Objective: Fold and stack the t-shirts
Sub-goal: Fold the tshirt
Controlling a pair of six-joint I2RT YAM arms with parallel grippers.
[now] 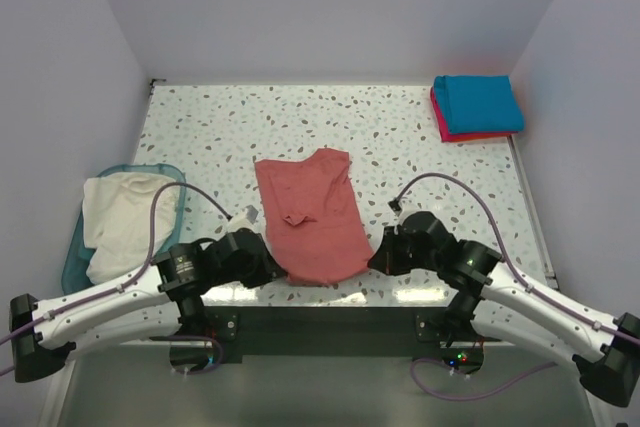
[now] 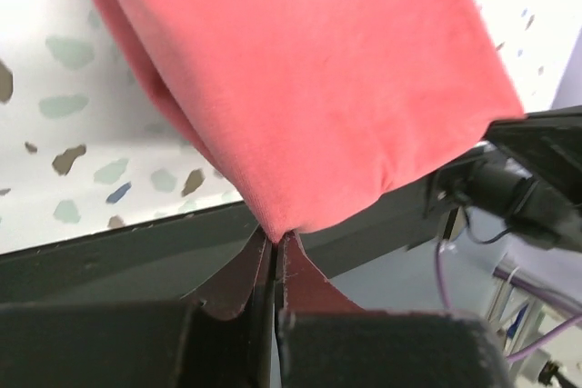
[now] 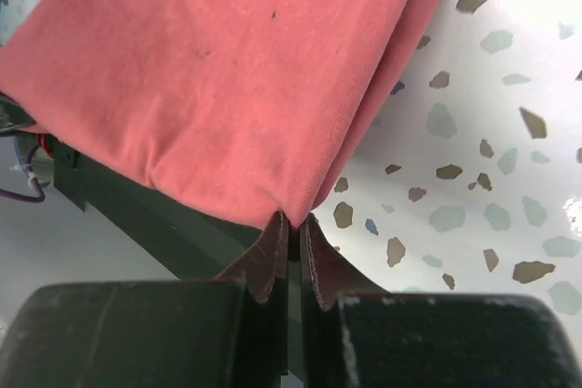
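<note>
A dusty brick-red cloth t-shirt [image 1: 310, 217], folded into a long panel, lies at centre frame. Its near corners are held up near the table's lower edge, one pinched by the left gripper [image 2: 275, 247], the other by the right gripper [image 3: 293, 224]. A folded teal-blue t-shirt [image 1: 480, 102] tops a bright pinkish-red one [image 1: 445, 127] at upper right, apparently finished, while a cream-white t-shirt [image 1: 115, 217] sits crumpled in the light-blue plastic bin [image 1: 72, 262] at left. Bare speckled tabletop [image 1: 400, 127] beyond leaves room for folding forward.

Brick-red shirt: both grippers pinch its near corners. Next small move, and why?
Probably carry both raised corners together toward the far hem, folding the brick-red shirt in half: the left gripper and right gripper are each shut on a near corner, and the shirt lies flat only at its far end, already narrowed lengthwise.
</note>
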